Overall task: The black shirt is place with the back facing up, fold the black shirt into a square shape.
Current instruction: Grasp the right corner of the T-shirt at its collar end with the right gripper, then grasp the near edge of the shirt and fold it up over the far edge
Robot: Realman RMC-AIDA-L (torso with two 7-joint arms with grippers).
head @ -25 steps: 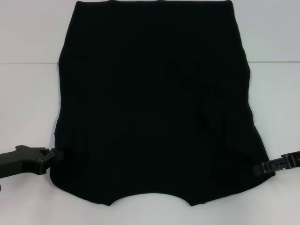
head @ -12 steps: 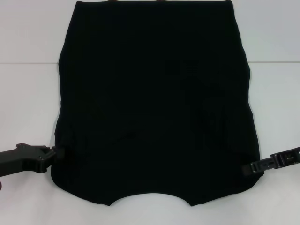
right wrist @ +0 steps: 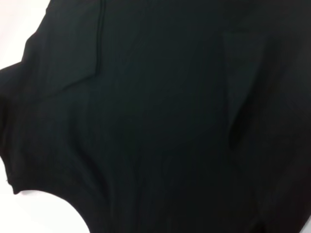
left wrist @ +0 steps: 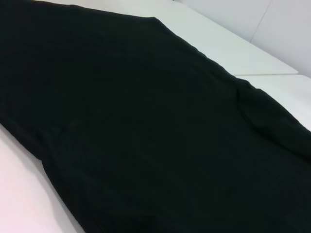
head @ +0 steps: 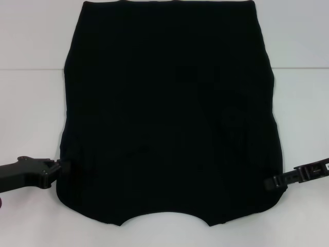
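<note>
The black shirt [head: 169, 113] lies spread flat on the white bench [head: 31, 128] and covers most of the middle of it in the head view. Its straight hem is at the far side, and the curved neck opening is at the near edge, close to the robot. The side that faces up is plain black, with no letters to see. The sleeves are folded in, so the cloth has a wide shape that becomes a little broader toward the near end. The left gripper [head: 62, 169] is low on the bench at the left edge of the shirt, near the shoulder part, and its tip touches the cloth there. The right gripper [head: 268, 184] is at the opposite edge, at the right shoulder part, and its tip lies over the border of the cloth. For both grippers I cannot tell if they are released or clenched on the cloth, because the black tips merge with the black cloth. The left wrist view shows the shirt [left wrist: 146, 126] from a low angle, with a soft fold on one side and the white bench [left wrist: 19, 194] beside it. The right wrist view is almost filled with the shirt [right wrist: 160, 126]; a seam line and a long crease are visible in it, and a little of the bench [right wrist: 29, 213] shows at the curved neck edge.
</note>
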